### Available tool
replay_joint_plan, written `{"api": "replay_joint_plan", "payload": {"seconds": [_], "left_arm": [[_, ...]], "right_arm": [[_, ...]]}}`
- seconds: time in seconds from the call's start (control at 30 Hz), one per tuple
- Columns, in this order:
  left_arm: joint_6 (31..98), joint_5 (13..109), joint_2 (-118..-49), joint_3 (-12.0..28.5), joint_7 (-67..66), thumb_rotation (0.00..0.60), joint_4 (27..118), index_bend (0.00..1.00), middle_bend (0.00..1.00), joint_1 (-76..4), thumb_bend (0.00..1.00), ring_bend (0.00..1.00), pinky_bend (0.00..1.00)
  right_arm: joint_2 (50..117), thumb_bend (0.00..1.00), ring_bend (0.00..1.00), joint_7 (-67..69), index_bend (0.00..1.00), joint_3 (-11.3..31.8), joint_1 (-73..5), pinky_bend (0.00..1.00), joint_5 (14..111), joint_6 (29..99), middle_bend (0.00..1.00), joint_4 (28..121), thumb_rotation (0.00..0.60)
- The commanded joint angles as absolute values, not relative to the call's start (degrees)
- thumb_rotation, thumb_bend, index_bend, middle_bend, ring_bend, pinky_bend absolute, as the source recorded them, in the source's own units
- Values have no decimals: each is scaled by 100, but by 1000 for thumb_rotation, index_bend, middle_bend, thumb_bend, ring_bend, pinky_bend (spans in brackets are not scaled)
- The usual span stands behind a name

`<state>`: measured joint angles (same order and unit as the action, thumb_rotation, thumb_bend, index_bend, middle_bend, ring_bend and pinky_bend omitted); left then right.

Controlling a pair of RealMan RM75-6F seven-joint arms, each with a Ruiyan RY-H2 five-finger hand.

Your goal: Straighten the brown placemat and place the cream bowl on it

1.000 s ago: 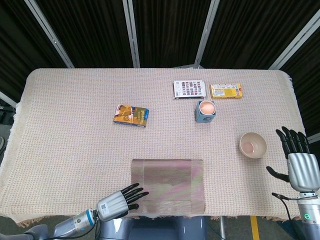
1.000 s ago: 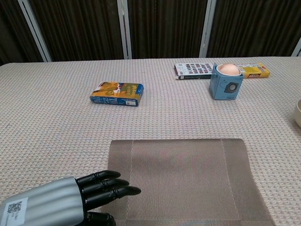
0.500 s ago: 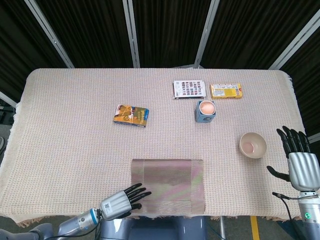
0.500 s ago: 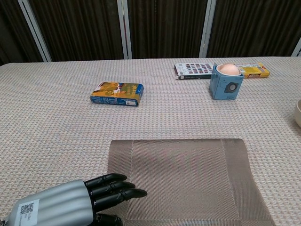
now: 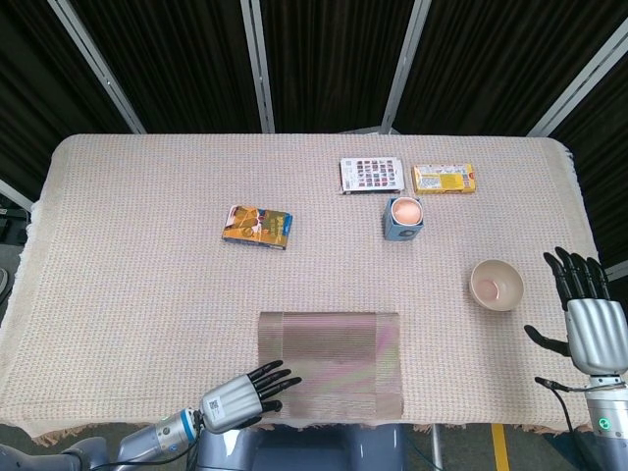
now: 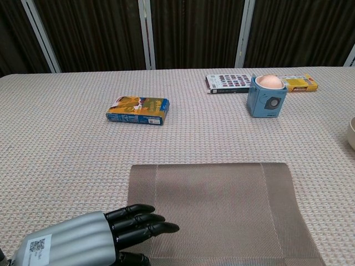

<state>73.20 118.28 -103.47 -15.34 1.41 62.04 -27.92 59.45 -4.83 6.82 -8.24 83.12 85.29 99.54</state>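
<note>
Left hand [image 6: 91, 239] open, empty, fingertips over brown placemat [image 5: 330, 363] at 6 o'clock on worktop [image 5: 147, 255]. Right hand [image 5: 587, 319] open at 4 o'clock beside cream bowl [image 5: 497, 286]. Risk: dragging fingers could skew or bunch the mat.

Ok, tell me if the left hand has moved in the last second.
Yes. In the chest view the left hand has slid right, its fingertips now further over the brown placemat near its front left corner.
</note>
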Motion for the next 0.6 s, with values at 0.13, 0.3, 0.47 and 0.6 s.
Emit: {"api": "replay_joint_plan", "payload": {"seconds": [0.13,0.3,0.47,0.6], "left_arm": [[7371,11774,-10341,-1521,127,600,6245,411,0,-2825,347,0,0],[7347,11720,-10337,-1513,103,600,6319,411,0,-2878,348,0,0],[7306,11669,-10339,-1504,52,600,6387,411,0,-2921,347,0,0],[7277,11617,-10337,-1481,35,600,6452,411,0,-2955,348,0,0]], "right_arm": [[5944,0,0,-482,0,687,-818,0,8314,8524,0,9956,600],[5941,0,0,-485,0,696,-814,0,8315,8523,0,9963,600],[5941,0,0,-489,0,704,-811,0,8312,8519,0,9965,600],[5936,0,0,-492,0,708,-804,0,8311,8523,0,9969,600]]}}
